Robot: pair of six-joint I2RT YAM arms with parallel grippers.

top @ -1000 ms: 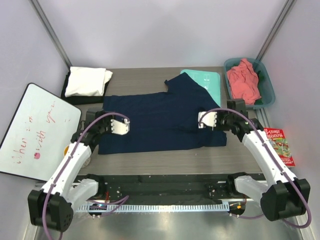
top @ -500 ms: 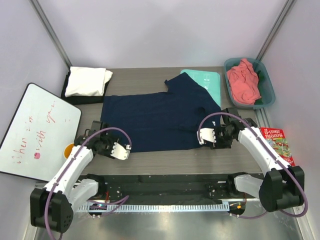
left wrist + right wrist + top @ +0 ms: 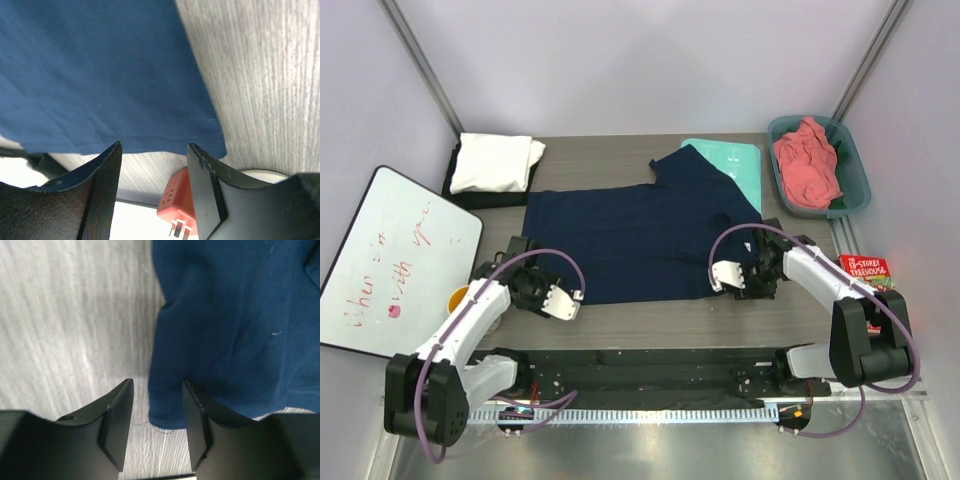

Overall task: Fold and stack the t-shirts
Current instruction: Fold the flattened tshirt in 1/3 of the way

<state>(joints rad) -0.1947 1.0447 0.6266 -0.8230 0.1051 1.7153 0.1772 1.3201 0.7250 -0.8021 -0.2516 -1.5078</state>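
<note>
The dark navy t-shirt point(image 3: 640, 235) lies spread flat in the middle of the table, one sleeve over the mint-green board point(image 3: 732, 160). My left gripper point(image 3: 560, 301) is open at the shirt's near left corner; in the left wrist view point(image 3: 155, 146) the navy hem point(image 3: 150, 142) lies just ahead of the fingers. My right gripper point(image 3: 725, 276) is open at the near right corner; in the right wrist view point(image 3: 156, 384) the shirt's corner point(image 3: 167, 410) lies between the fingers. A folded white shirt point(image 3: 496, 162) lies on a black one at the back left. A salmon pink shirt point(image 3: 807, 160) is in the tub.
A teal tub point(image 3: 855, 165) stands at the back right. A whiteboard point(image 3: 390, 260) leans at the left, with a small orange object point(image 3: 459, 298) beside it. A red plug-like block point(image 3: 177, 205) shows under the left fingers. A book point(image 3: 872, 285) lies at the right edge.
Both grippers have drawn back from over the shirt to its near edge, the left to the near left corner and the right to the near right corner. The shirt lies about as before.
</note>
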